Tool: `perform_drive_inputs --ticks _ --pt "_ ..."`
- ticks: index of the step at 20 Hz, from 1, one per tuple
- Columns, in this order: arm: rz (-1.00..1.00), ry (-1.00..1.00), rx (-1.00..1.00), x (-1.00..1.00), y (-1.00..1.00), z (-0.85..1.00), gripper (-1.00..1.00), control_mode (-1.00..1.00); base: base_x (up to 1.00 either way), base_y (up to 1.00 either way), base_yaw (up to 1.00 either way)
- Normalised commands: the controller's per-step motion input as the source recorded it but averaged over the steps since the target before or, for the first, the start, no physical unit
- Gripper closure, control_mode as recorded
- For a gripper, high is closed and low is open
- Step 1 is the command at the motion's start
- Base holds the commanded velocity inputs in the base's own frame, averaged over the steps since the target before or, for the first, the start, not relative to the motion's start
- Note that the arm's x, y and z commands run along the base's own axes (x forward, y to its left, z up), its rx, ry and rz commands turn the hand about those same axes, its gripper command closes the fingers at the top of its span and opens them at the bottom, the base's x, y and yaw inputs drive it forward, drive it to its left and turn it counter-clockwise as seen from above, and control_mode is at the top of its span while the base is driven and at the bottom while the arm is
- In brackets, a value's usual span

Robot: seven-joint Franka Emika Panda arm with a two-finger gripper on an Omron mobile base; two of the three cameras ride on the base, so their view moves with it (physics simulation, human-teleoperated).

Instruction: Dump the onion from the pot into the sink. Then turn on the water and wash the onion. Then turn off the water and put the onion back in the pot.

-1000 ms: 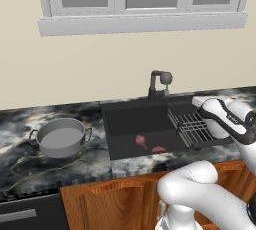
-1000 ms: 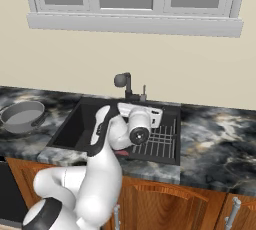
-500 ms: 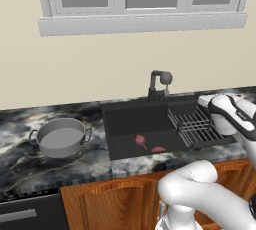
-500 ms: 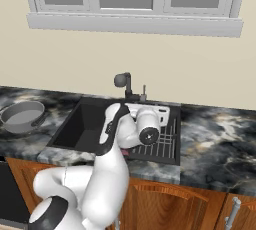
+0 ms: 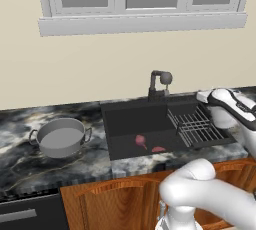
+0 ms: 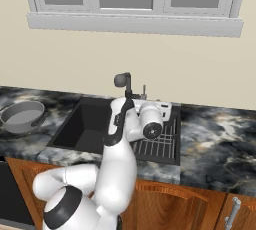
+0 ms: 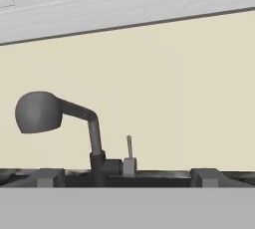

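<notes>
I am looking at a rendered kitchen with a cream wall, a white-framed window and a dark marbled stone counter (image 5: 30, 159) over wooden cabinets. From the hand camera I see two grey finger tips of my two-finger gripper (image 7: 126, 177) standing far apart at the bottom edge, with nothing between them, so I read the jaws as spread wide and empty. Straight ahead of them stands the black tap with its round head (image 7: 39, 112), and just beside its base a thin upright metal lever (image 7: 129, 149). In the base views my white hand hangs over the dark wire rack (image 5: 195, 126) on the right side of the large rectangular matte black sink (image 5: 116, 124), near the tap.

As I judge it, the dump is done: the small round purplish-red onion (image 5: 140, 140) lies on the sink floor, with a flatter pink-red sliver (image 5: 158, 149) just beside it. The wide, shallow grey metal pot (image 5: 61, 137) sits upright on the counter left of the sink, its pale inside bare. I see no water running, so turning the tap on, washing, shutting off and returning the onion are all left.

The gripper itself is hard to make out in the base views, where the wrist covers the fingers. In the right base view my arm blocks part of the basin. I cannot tell whether the lever is the water control.
</notes>
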Motion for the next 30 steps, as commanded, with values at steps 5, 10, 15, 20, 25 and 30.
perform_drive_inputs --ticks 5,10,15,20,25,30 --pt "0.03 -0.08 0.0 0.42 0.13 -0.26 -1.0 -1.0 0.0 0.0 0.0" --pt "0.04 -0.05 0.0 0.31 0.17 -0.25 -1.0 -1.0 0.0 0.0 0.0" --pt "0.01 -0.07 0.0 0.39 0.31 -0.21 -1.0 -1.0 0.0 0.0 0.0" --pt "0.0 -0.02 0.0 0.28 0.04 -0.02 -1.0 -1.0 0.0 0.0 0.0" --pt "0.0 0.05 -0.02 0.32 0.01 -0.01 -1.0 -1.0 0.0 0.0 0.0" --pt "0.01 0.11 -0.01 0.13 -0.02 0.0 -1.0 -1.0 0.0 0.0 0.0"
